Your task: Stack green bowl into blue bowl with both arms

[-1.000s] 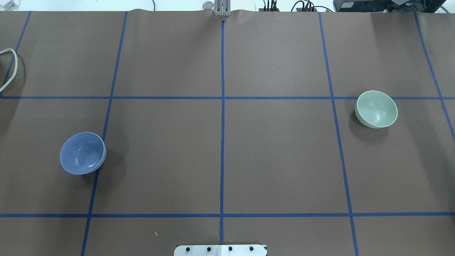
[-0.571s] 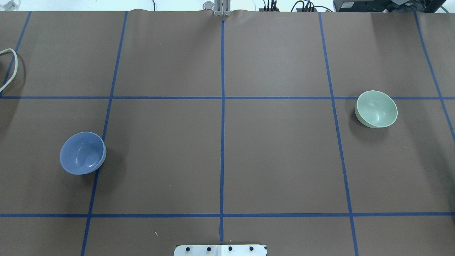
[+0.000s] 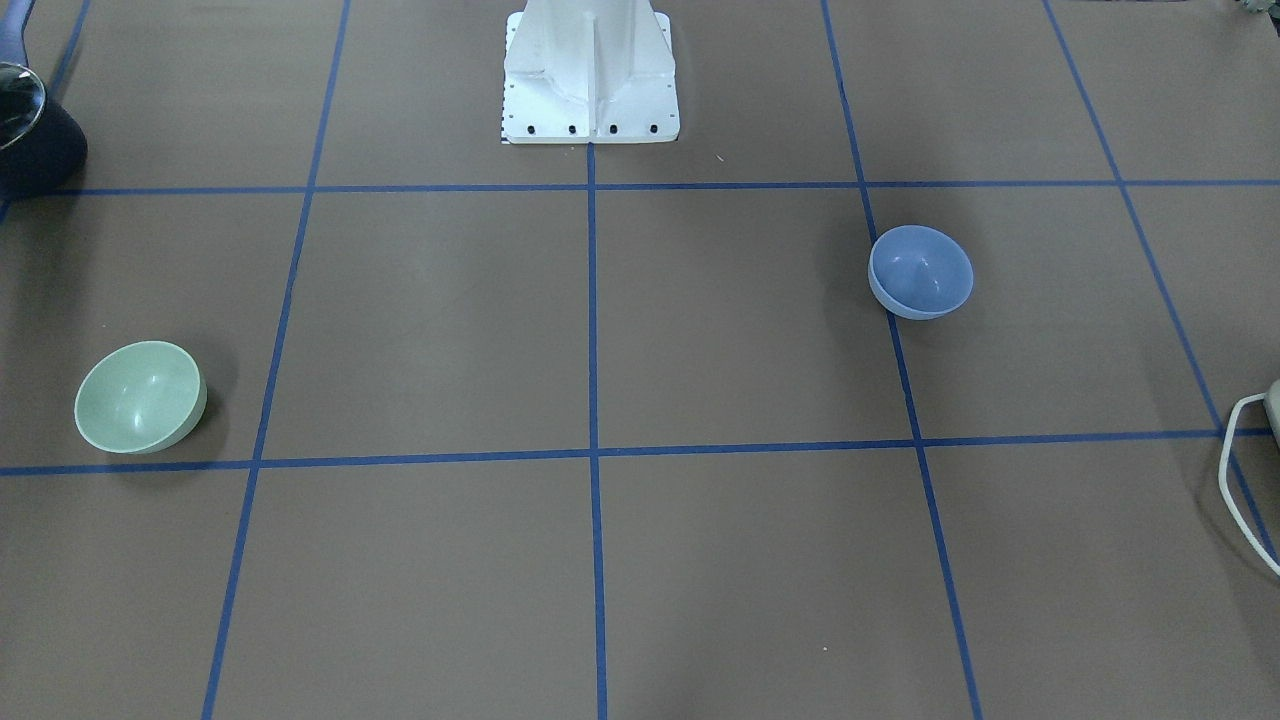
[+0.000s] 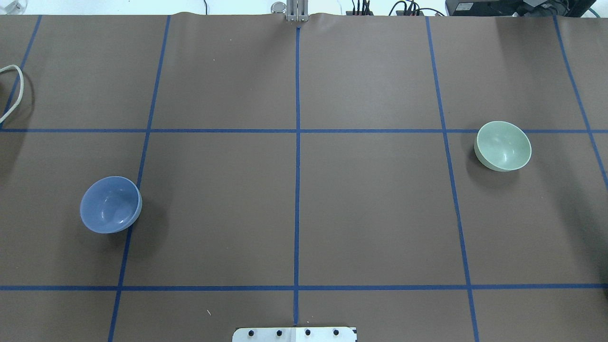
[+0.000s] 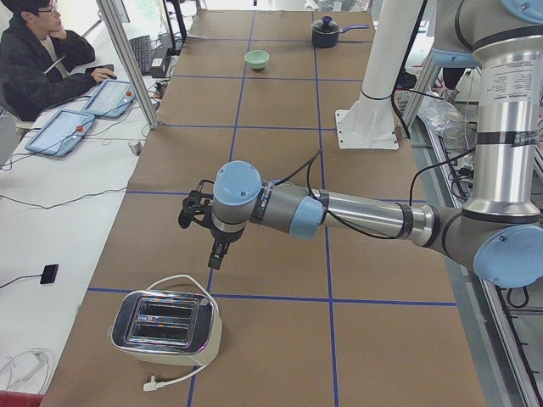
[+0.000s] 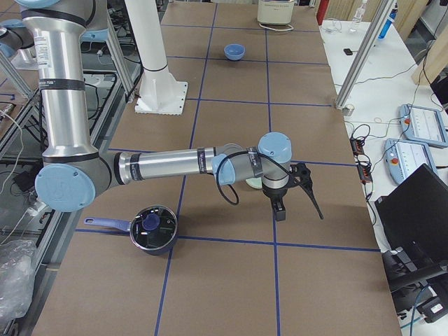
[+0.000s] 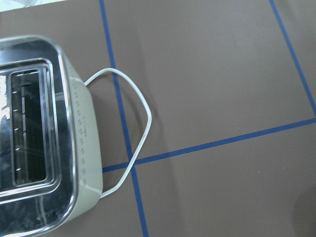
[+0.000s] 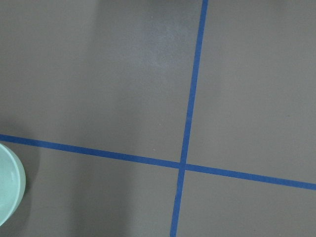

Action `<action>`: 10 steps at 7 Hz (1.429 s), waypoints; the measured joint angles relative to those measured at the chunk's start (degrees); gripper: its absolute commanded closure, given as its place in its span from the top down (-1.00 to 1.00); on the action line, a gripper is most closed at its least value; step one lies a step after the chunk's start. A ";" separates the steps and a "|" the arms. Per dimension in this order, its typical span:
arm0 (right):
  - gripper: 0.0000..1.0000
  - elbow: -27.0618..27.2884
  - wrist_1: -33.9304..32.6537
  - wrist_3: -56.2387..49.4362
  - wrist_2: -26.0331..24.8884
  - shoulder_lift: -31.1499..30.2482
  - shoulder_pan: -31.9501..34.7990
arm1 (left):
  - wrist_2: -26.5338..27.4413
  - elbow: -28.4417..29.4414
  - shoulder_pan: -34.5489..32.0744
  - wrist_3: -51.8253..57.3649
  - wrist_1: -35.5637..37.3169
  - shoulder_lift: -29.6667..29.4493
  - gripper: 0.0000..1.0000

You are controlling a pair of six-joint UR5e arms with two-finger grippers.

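Observation:
The green bowl (image 4: 503,145) stands upright on the right of the table; it also shows in the front view (image 3: 140,397), far off in the left side view (image 5: 257,58), and as a rim at the right wrist view's edge (image 8: 7,187). The blue bowl (image 4: 110,204) stands upright on the left, also in the front view (image 3: 920,271) and the right side view (image 6: 234,51). My left gripper (image 5: 199,222) hangs near the toaster. My right gripper (image 6: 297,199) hangs just beyond the green bowl. I cannot tell whether either is open or shut.
A toaster (image 7: 34,133) with a white cord (image 4: 14,90) stands at the table's left end. A dark pot (image 6: 152,228) with a lid stands at the right end. The white pedestal (image 3: 590,70) is at the near middle edge. A person sits at a side desk.

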 measured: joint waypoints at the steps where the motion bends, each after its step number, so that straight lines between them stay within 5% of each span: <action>1: 1.00 0.35 1.19 3.32 0.05 0.92 -2.69 | 0.04 -0.84 3.24 -5.59 -1.48 -0.03 0.98; 8: 1.00 0.60 5.02 9.06 -0.33 1.48 -8.60 | 12.29 -2.15 34.05 -35.56 -16.96 2.13 0.93; 10: 1.00 0.51 5.04 9.06 -0.34 1.45 -8.67 | 13.69 -2.02 39.83 -38.03 -20.10 2.25 0.20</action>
